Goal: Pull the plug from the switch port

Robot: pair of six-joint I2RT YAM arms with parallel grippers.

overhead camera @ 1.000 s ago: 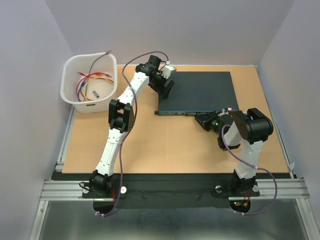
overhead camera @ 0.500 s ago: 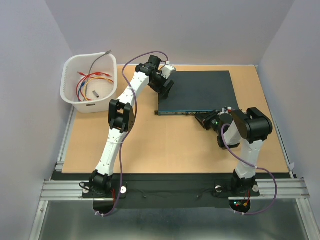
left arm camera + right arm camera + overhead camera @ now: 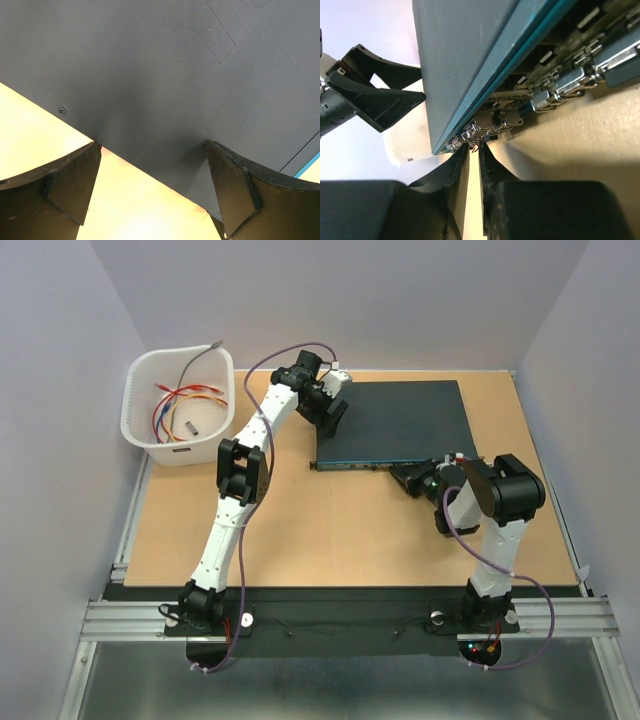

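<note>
Matte blue-black metal switch (image 3: pixel 395 420), thin teal socket face (image 3: pixel 504 75), smooth tan tabletop (image 3: pixel 330 530)

The switch (image 3: pixel 395 425) lies back right on the table (image 3: pixel 300 540); the basket (image 3: pixel 160 454) stands back left, wires (image 3: pixel 180 398) in it.

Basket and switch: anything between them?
Top view: the left arm crosses above the table between the basket and the switch, its far end over the switch's left edge.
</note>
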